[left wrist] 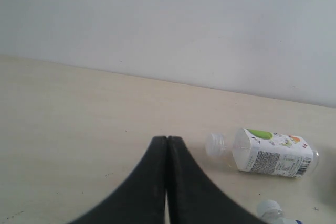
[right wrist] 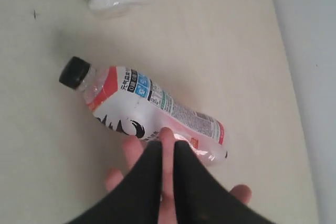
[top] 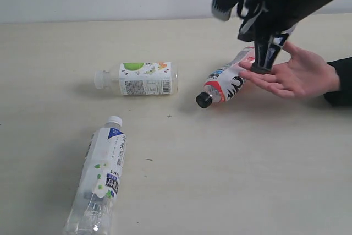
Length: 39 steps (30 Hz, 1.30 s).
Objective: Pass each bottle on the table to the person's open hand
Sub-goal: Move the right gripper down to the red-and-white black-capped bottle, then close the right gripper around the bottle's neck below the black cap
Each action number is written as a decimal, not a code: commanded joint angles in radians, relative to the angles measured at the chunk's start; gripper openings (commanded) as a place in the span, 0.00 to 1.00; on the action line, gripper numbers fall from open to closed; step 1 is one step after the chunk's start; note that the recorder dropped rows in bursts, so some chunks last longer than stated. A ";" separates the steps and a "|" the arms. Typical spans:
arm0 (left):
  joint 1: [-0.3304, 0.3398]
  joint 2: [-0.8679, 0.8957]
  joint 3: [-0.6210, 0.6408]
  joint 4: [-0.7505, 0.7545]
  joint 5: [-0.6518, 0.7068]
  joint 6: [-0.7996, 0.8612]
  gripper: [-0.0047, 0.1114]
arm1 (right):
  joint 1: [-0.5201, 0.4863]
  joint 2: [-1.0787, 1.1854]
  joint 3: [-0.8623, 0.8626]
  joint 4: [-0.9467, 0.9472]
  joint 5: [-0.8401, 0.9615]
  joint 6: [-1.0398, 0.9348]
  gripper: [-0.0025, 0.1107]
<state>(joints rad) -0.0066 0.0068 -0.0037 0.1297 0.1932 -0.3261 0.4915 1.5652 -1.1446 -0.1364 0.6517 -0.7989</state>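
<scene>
**Right gripper over the open palm, black-capped bottle at the fingertips**

We see the right gripper (top: 263, 65) hanging tip-down just above the person's open hand (top: 300, 75), which lies palm up at the right side of the table (top: 220, 180). Its jaws stand almost together, with only a thin slit between them, and they hold nothing. In the right wrist view one finger of the hand shows through that slit.

The black-capped bottle (top: 224, 83) lies on its side, cap pointing away from the hand and base end at the fingertips. We cannot tell whether that end rests on the fingers or only touches them.

Two white-capped bottles also lie on their sides, well apart from the hand. The green-labelled bottle (top: 144, 78) is near the middle of the table. The blue-labelled bottle (top: 102, 177) is at the lower left of the exterior view, with its cap toward the green-labelled one.

The left gripper (left wrist: 167, 142) shows only in its own wrist view. Its jaws are pressed flat together and empty above bare tabletop, and the green-labelled bottle lies beyond them.
</scene>
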 commanded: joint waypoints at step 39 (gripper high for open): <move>-0.005 -0.007 0.004 -0.005 -0.002 0.000 0.04 | 0.114 0.413 -0.061 -0.609 -0.076 -0.118 0.81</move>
<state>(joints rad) -0.0066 0.0068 -0.0037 0.1297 0.1932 -0.3261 0.6039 1.9592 -1.1993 -0.7284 0.5753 -0.9163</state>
